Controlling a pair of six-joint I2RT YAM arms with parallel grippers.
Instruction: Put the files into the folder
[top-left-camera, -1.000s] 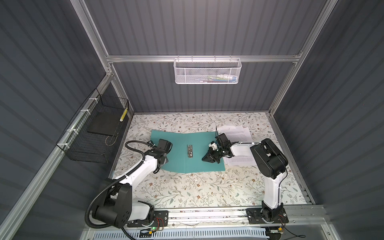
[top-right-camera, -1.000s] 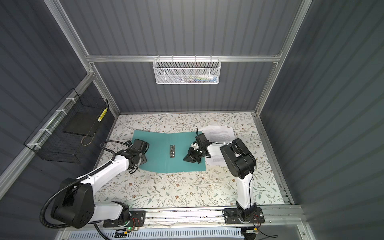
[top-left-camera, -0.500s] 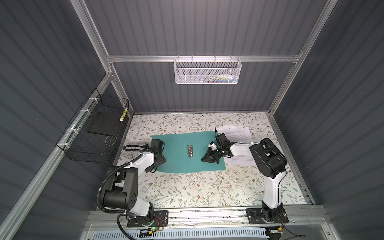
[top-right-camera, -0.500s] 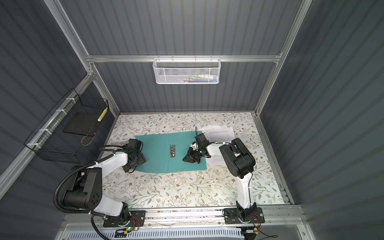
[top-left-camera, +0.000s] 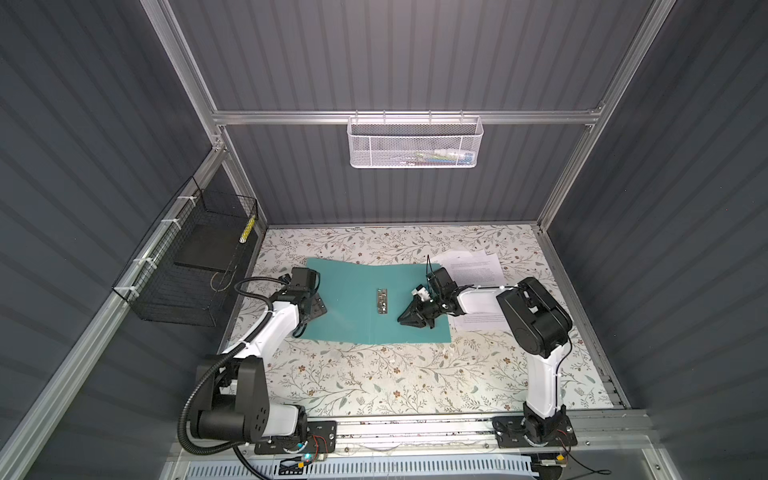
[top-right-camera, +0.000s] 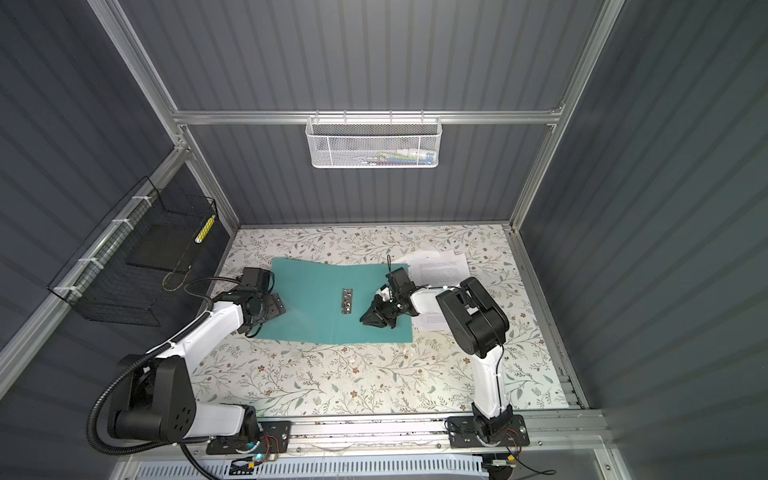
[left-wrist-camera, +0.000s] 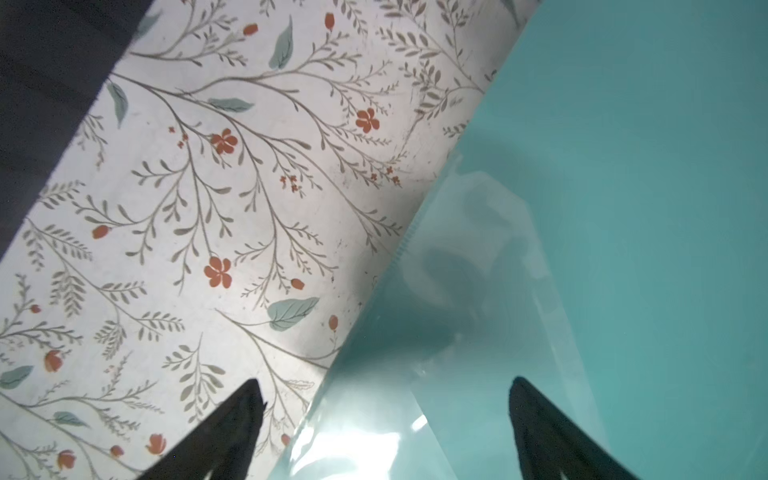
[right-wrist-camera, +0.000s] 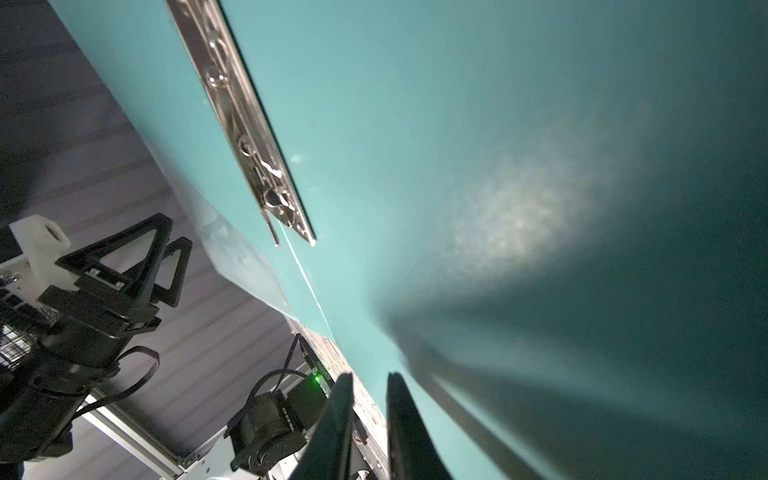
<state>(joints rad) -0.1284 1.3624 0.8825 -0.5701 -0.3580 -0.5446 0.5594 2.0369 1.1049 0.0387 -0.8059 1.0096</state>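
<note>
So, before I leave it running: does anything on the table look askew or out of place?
Only the files: loose sheets fanned at different angles beside the open folder, not squared into a stack. Nothing looks spilled or damaged.

Grey ribbed walls (top-left-camera: 395, 62), floral tabletop (top-left-camera: 374, 374), white mesh basket (top-left-camera: 411, 143), black wire basket (top-left-camera: 178, 286).

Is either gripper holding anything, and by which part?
Nothing is held. The left gripper straddles an edge of the folder with jaws wide open; the right gripper is over the folder, jaws barely apart and empty.
</note>
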